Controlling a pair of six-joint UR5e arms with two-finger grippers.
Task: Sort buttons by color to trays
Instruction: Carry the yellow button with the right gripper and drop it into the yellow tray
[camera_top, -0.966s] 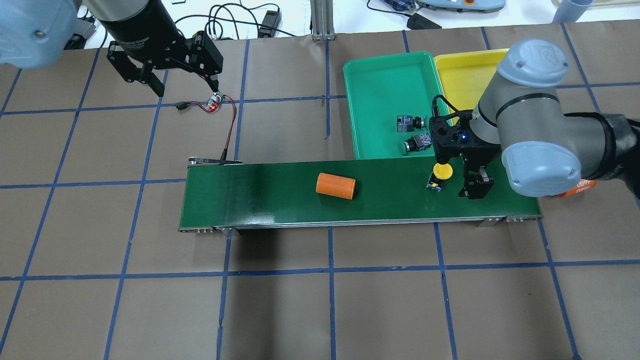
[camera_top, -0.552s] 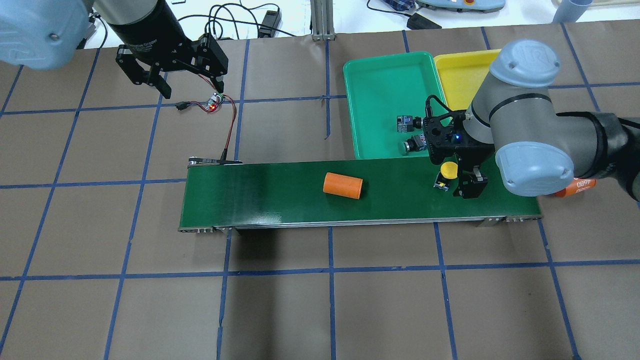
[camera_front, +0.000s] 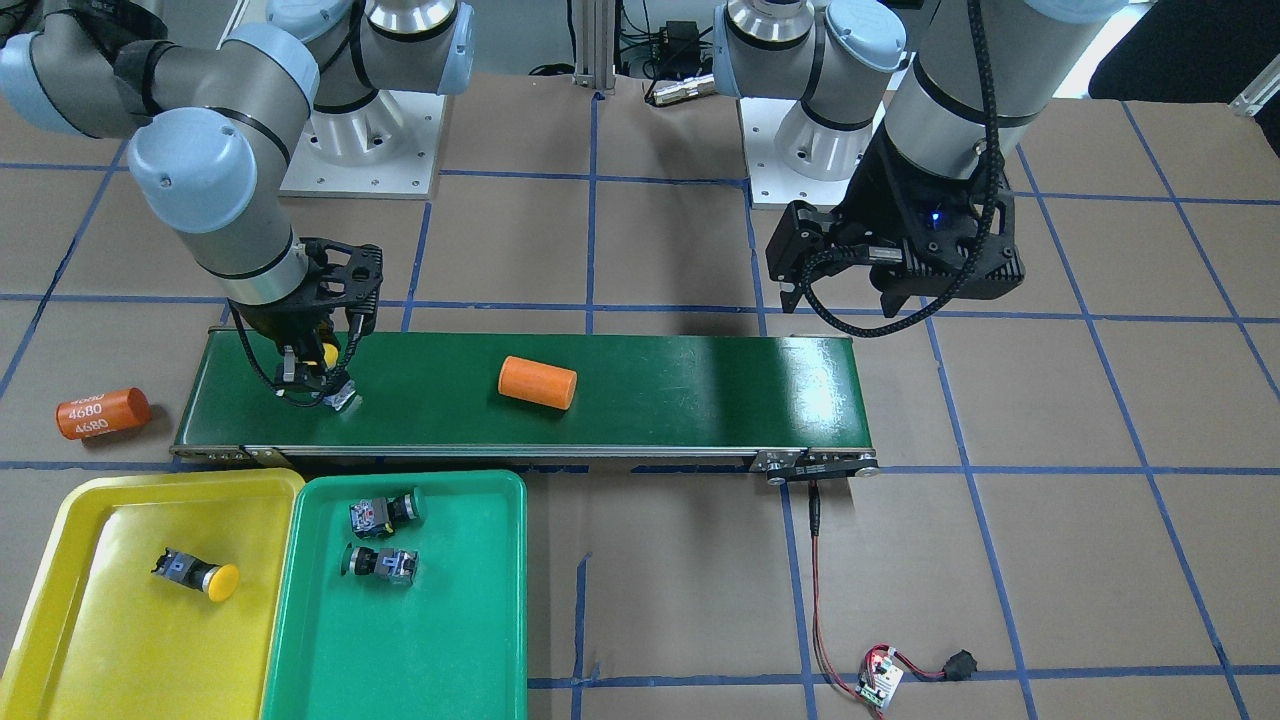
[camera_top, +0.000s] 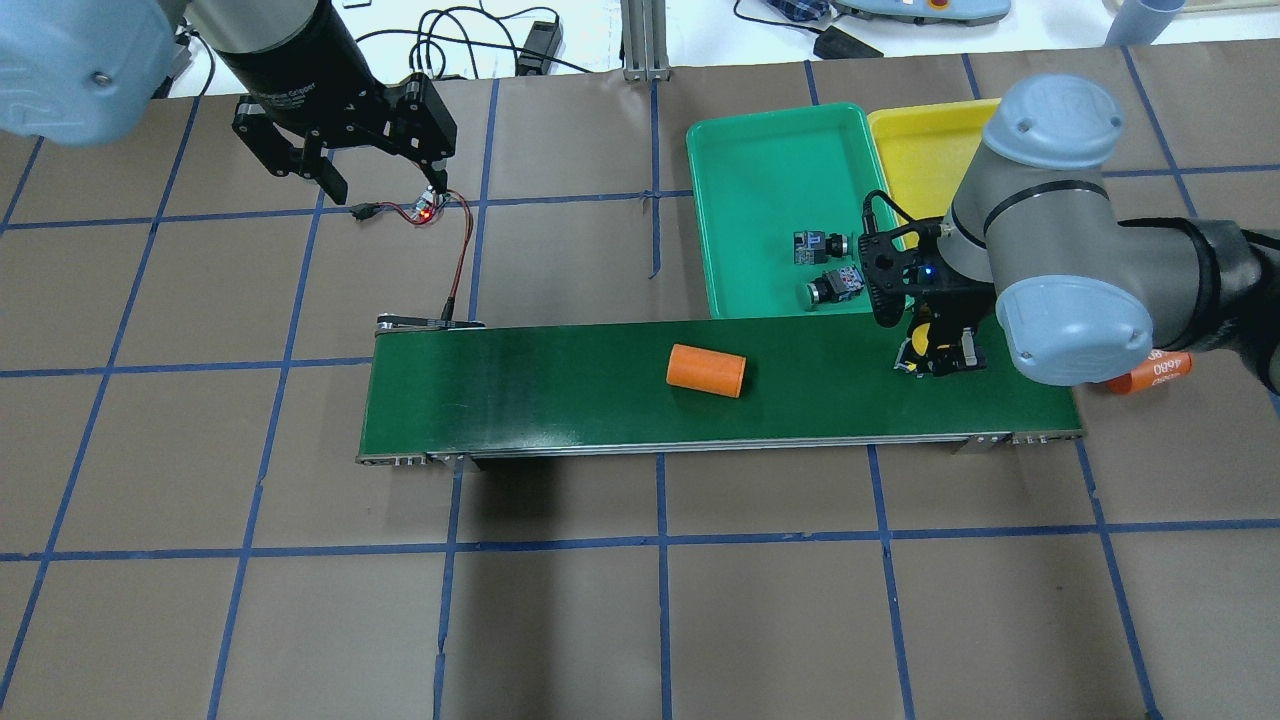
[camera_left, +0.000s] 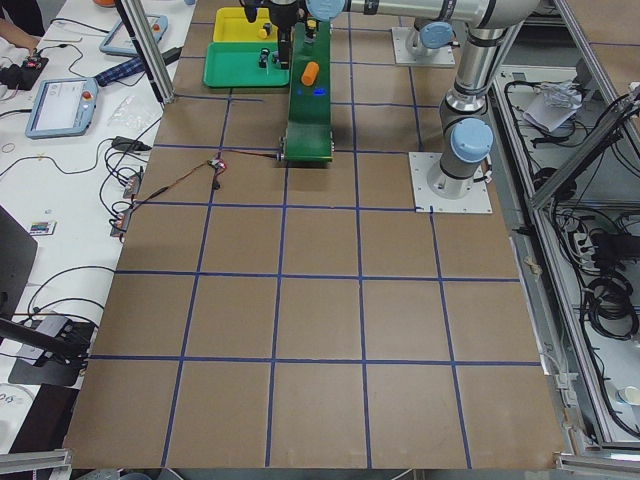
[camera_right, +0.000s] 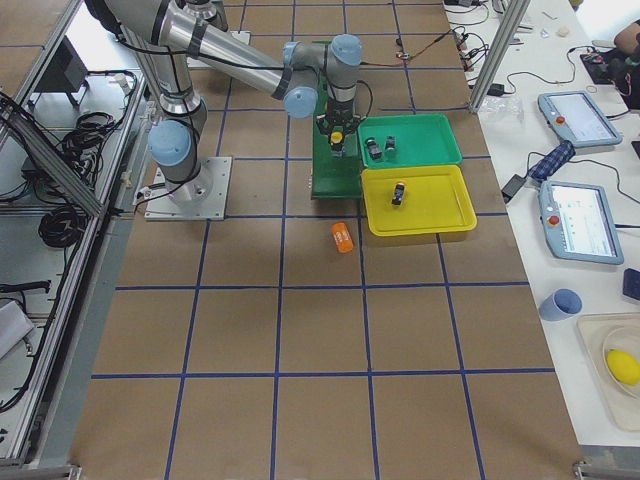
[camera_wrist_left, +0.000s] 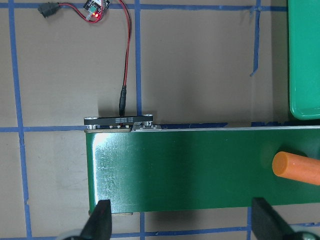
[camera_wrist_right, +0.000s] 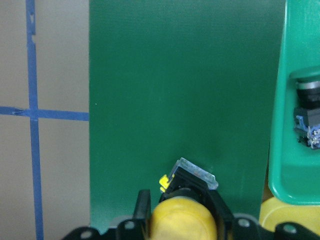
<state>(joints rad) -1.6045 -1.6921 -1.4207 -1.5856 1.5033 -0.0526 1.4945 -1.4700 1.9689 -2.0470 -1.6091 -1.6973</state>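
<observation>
Yellow button (camera_wrist_right: 182, 220) squeezed tight in the right gripper (camera_top: 936, 355).
It sits on the green belt (camera_top: 560, 390), right of middle in the overhead view; left gripper (camera_top: 386, 182) hangs wide open, upper left.

Green tray (camera_front: 400, 650): 2 green buttons (camera_front: 380, 562); yellow tray (camera_front: 100, 640): yellow button (camera_front: 198, 574); belt (camera_front: 680, 400): yellow-capped button (camera_wrist_right: 182, 219).

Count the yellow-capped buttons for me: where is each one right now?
2. The first button lies in the yellow tray; the second button is on the conveyor belt, gripped by the right tool. None seems hidden.
</observation>
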